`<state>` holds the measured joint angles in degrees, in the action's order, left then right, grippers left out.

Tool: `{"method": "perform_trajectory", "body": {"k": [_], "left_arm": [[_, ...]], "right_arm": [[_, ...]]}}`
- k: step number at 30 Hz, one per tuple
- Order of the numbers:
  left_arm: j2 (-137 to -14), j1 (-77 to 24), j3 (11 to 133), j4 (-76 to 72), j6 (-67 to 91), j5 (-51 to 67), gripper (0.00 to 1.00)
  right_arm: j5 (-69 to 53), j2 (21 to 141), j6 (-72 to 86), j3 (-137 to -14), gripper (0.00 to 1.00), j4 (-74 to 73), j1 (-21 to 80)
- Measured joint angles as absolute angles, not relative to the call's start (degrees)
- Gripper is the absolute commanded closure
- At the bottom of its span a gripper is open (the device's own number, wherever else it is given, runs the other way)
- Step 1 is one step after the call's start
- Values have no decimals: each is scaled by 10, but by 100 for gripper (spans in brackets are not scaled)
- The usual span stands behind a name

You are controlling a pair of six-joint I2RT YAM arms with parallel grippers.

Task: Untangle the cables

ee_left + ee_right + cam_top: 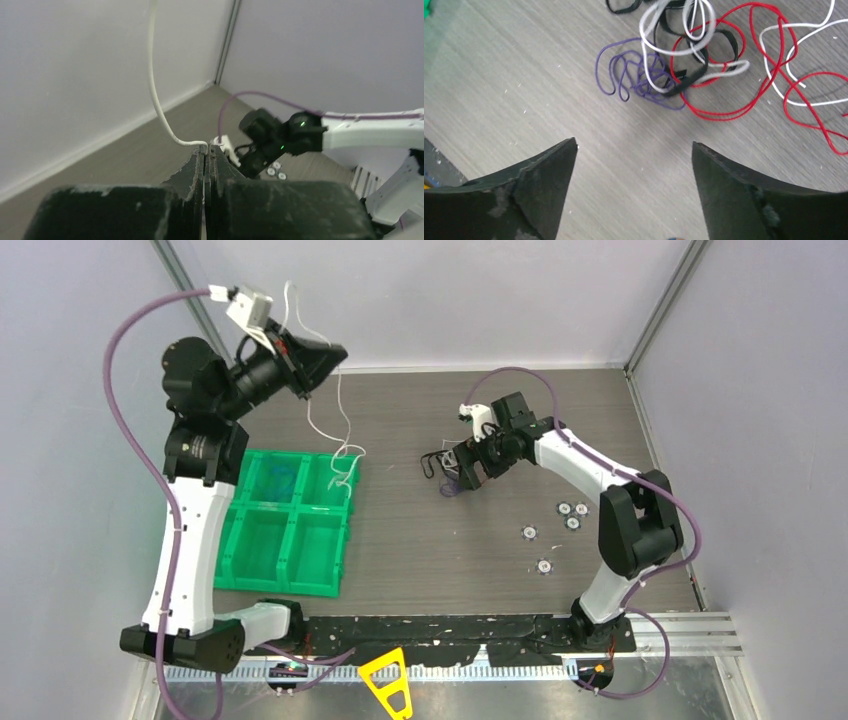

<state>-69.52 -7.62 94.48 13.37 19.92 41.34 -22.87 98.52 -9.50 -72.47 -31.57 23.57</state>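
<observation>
Pale walls on three sides, a grey wood-grain table [420, 540] below. At the left, the left arm [190, 530] reared high over a green tray [290, 532] of six compartments. At the right, the right arm [575, 460] bent low toward the table's middle.

High near the back wall, the left gripper [206, 150], jaws pressed together and pinching a white cable [156, 100] at the very tips. From the pinch, one smooth curve upward past the top of the wrist view. In the top view, a second length hanging in loose kinks down to the tray's far right corner; inside the compartment or on its rim, cannot tell.

Just above the table, the right gripper [634, 150], jaws spread wide with nothing between them. Just ahead of its fingertips, the other cables [659, 82] in a loose flat tangle on the table, well apart from the tray. Purple [644, 77] in small loops nearest the fingers, then black [689, 80], thick white [643, 27] and red [719, 118], all crossing one another.

At the near edge, a yellow frame [390, 675]. Right of the tangle, near the right arm's elbow, a few small round discs [572, 510] scattered on the table.
</observation>
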Motion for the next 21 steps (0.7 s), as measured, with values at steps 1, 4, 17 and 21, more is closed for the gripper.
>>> {"method": "perform_trajectory", "body": {"k": [1,4,17,21], "left_arm": [[-686,-73,918,149,182,410,100],[-663,-67,855,179,141,404,100],[-653,17,712,187,50,406,100],[-650,30,657,187,34,427,100]], "right_arm": [[-229,977,-100,-726,4,-326,236],[-229,953,-115,-727,5,-351,236],[-227,912,-131,-727,5,-391,231],[-227,912,-133,-727,5,-392,230]]}}
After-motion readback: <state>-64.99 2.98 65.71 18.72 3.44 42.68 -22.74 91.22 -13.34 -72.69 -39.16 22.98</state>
